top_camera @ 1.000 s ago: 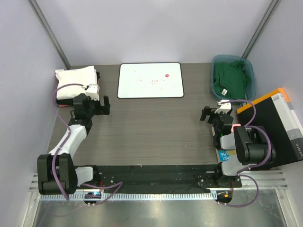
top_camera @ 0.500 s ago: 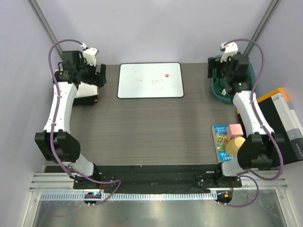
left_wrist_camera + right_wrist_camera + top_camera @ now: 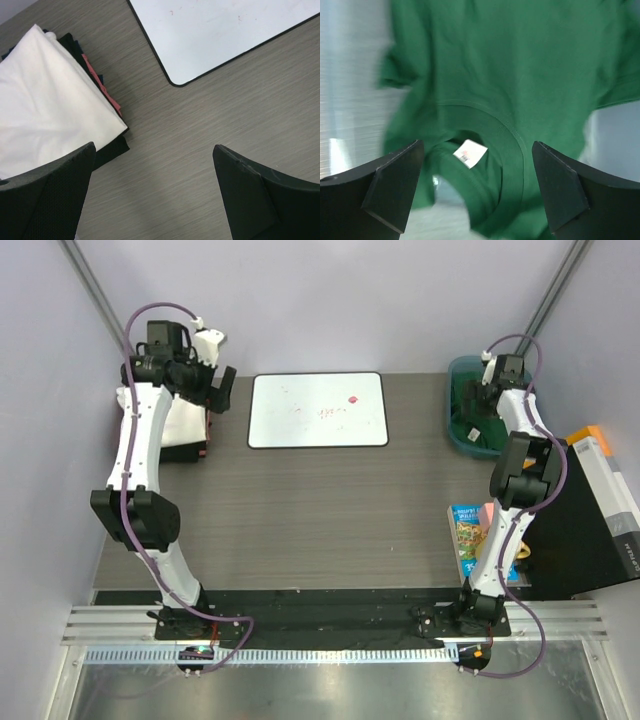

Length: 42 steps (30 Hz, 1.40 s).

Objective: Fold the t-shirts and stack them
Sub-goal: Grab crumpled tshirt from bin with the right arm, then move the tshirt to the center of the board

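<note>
Two robot arms are reaching toward the far corners of a grey bench [image 3: 320, 510]. The right gripper [image 3: 477, 192] is hovering with its jaws spread wide and empty, directly above a crumpled dark green t-shirt [image 3: 520, 75] that is lying in a teal tub [image 3: 452, 430] at far right, collar and label facing up. The left gripper [image 3: 155, 197], likewise released and empty, is hanging beside the far-left stack, where a folded white t-shirt [image 3: 50, 100] is resting on a black t-shirt [image 3: 112, 150]. The step in hand appears to be fetching the green shirt. Next, the right gripper would need to descend, pinch cloth near the collar, and lift it onto open bench.
</note>
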Tool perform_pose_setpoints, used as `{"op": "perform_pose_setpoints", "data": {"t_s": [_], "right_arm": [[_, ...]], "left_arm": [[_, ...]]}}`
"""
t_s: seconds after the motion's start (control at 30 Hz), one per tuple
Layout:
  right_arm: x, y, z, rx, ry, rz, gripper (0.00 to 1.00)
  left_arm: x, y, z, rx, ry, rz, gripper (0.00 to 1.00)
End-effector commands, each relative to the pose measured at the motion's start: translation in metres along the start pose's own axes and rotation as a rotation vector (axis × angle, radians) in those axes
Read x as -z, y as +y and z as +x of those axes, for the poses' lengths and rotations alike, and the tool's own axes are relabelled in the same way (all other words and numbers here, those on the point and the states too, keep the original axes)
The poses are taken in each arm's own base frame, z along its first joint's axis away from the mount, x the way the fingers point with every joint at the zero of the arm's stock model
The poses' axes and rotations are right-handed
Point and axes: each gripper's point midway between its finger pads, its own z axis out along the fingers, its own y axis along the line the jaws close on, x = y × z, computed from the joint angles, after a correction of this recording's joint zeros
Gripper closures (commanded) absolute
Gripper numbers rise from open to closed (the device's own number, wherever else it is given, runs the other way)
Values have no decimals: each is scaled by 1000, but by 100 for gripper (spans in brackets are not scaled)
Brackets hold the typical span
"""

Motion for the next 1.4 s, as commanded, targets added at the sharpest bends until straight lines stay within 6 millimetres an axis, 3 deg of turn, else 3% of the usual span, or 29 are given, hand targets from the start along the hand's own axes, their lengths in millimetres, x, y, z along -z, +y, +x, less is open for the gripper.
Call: {"op": "perform_pose_setpoints", "data": {"t_s": [0.0,0.23,0.27,0.33,0.37,0.4,0.43,0.53,0.63,0.7,0.8,1.03,1.13,1.23,1.27,1.3,1.37], "right_arm": [[-16,-3,-2,1,10,-48,9],[-49,10,26,28,74,-120,23],[-52,11,30,33,83,-124,40],[-59,7,34,32,96,-98,61],[-59,4,33,32,94,-87,81],[-58,2,30,35,88,-76,93],[-57,-2,27,37,80,-56,99],[-36,-11,-3,44,12,-21,99],[5,-22,-53,28,-112,18,99],[47,-28,-95,22,-226,38,99],[102,-34,-141,24,-365,56,99],[209,-26,-221,127,-644,98,99],[253,0,-247,244,-759,98,99],[297,51,-263,422,-870,58,99],[309,88,-264,548,-911,4,99],[334,98,-267,592,-965,-8,99],[359,132,-267,681,-1037,-69,99]], "left_arm": [[12,-14,0,-88,31,-4,0],[10,-17,6,-134,69,-41,0],[9,-17,7,-138,75,-46,0],[7,-14,8,-139,87,-60,0],[7,-14,8,-139,89,-63,0],[6,-14,8,-136,94,-63,0],[5,-15,8,-135,95,-62,0],[4,-16,7,-129,90,-59,0],[0,-18,8,-122,84,-49,0],[-2,-20,8,-116,81,-41,0],[-9,-28,9,-101,77,-6,0],[-20,-36,-1,-98,39,26,0],[-25,-36,-6,-86,19,28,0],[-34,-30,-10,-83,3,3,0],[-37,-29,-9,-80,4,-2,0],[-41,-27,-8,-79,9,-7,0],[-45,-26,-11,-78,1,-10,0]]}}
